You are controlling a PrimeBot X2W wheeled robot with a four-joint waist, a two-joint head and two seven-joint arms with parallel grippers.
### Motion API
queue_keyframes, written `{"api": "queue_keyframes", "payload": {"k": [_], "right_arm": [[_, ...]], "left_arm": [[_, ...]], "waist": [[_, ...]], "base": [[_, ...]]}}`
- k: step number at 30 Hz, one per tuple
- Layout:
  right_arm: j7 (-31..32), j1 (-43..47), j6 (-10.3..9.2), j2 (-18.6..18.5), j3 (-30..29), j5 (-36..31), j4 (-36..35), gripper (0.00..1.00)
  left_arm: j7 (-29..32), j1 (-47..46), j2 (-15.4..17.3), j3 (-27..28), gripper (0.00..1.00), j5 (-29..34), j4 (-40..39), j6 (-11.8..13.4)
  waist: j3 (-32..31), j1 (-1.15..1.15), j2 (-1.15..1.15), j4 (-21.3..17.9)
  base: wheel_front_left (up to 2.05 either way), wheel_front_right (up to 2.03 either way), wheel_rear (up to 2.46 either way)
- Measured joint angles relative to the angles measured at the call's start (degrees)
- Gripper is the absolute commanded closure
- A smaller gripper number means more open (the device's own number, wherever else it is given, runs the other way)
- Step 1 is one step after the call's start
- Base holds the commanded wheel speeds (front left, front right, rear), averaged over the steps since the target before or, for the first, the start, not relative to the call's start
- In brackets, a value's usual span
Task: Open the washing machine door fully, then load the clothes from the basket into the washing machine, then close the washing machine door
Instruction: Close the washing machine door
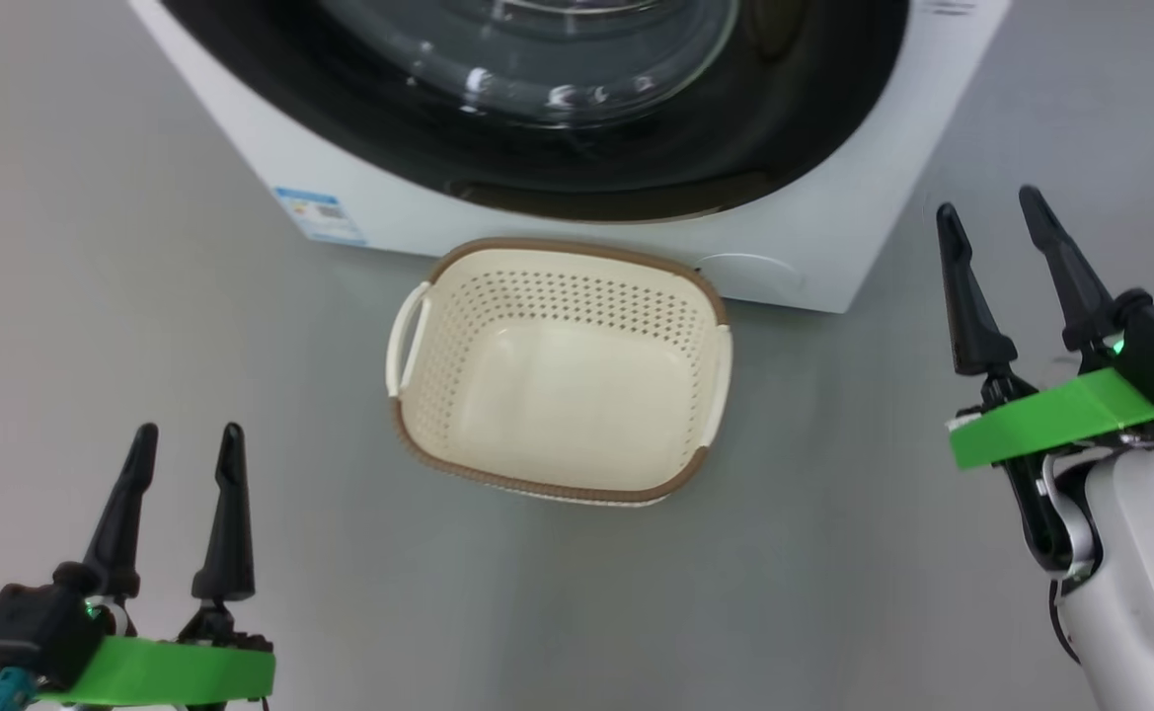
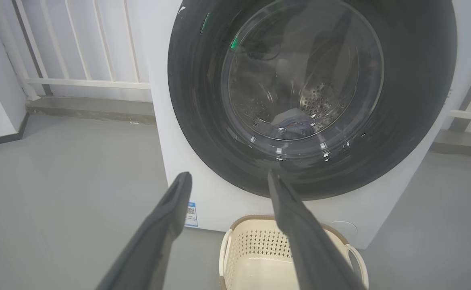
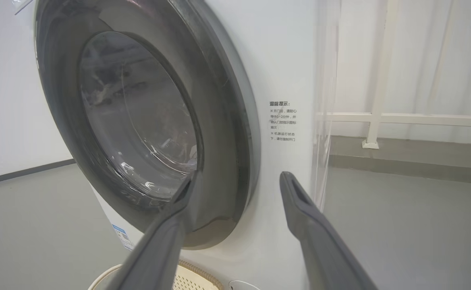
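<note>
The door [image 2: 312, 96] sits shut on the washing machine [image 1: 438, 212]. The basket [image 1: 577, 252] stands on the floor [image 1: 142, 346] just before the machine's front, and the clothes [image 2: 293, 123] lie behind the door glass. The left gripper [image 1: 190, 432] and right gripper [image 1: 989, 201] hover either side of the basket, fingers spread apart, gripping nothing.

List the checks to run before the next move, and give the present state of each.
1. The round glossy black washing machine door sits flush against the big white washing machine: ok.
2. The latch is engaged: cannot tell.
3. The small cream perforated plastic basket holds nothing: ok.
4. The bluish clothes lie in the drum, seen through the door: ok.
5. The left gripper is open and holds nothing: ok.
6. The right gripper is open, holds nothing, and is off the door: ok.
</note>
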Motion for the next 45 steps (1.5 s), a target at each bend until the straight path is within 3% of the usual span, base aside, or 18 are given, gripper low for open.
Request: {"api": "queue_keyframes", "payload": {"k": [24,34,45], "right_arm": [[0.0,14.7,0.0,4.1,-4.4,-0.1,-3.2,0.0],[0.0,17.9,-0.01,4.4,-5.2,-0.1,-3.8,0.0],[0.0,18.1,-0.01,4.7,-5.5,-0.1,-4.0,0.0]], "left_arm": [[0.0,5.7,3.3,3.6,0.0,0.5,-0.3,0.0],[0.0,8.0,3.5,4.6,0.0,0.9,-0.8,0.0],[0.0,8.0,3.5,4.8,0.0,1.3,-1.1,0.0]], "waist": [[-7.0,0.0,0.0,-13.9],[-9.4,0.0,0.0,-16.7],[-9.3,0.01,0.0,-16.9]], "base": [[0.0,0.0,0.0],[0.0,0.0,0.0],[0.0,0.0,0.0]]}}
